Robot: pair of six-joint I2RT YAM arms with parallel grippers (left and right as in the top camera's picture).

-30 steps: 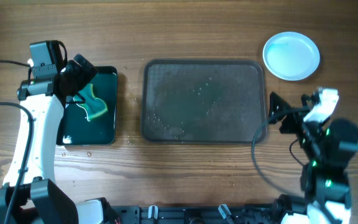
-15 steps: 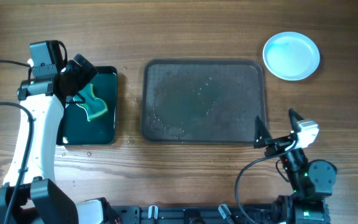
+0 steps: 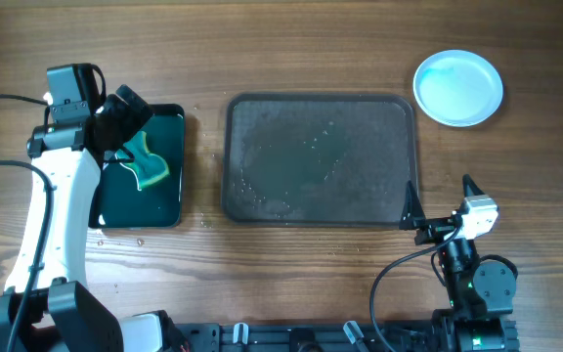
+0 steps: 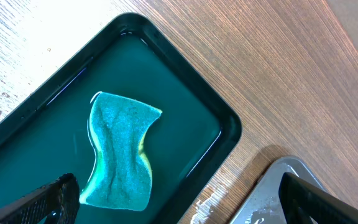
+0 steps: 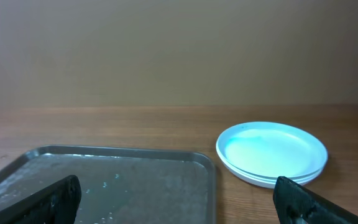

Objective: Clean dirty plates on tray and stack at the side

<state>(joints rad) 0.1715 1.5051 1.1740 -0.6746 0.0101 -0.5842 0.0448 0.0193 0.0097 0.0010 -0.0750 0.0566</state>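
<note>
The plates [image 3: 458, 87] sit stacked on the wood at the far right, white with a bluish tint; the right wrist view shows the stack [image 5: 271, 152] just beyond the tray's far right corner. The dark grey tray [image 3: 321, 156] lies in the middle, holding no plates, wet with droplets and faint green specks. My left gripper [image 3: 128, 124] is open above the green sponge [image 4: 120, 149]; its empty jaws [image 4: 179, 208] stand wide apart. My right gripper [image 3: 440, 198] is open and empty at the tray's front right corner, facing the tray [image 5: 117, 180] and plates.
A small glossy dark green tray [image 3: 143, 166] holds the sponge at the left; its rim [image 4: 229, 124] lies close to the grey tray's corner [image 4: 272, 193]. Water drops lie on the wood around both trays. The right arm's cable [image 3: 399, 274] loops near the front edge.
My right arm has pulled back from beside the tray's right edge toward the front of the table, its gripper still open. The left arm has not moved.
</note>
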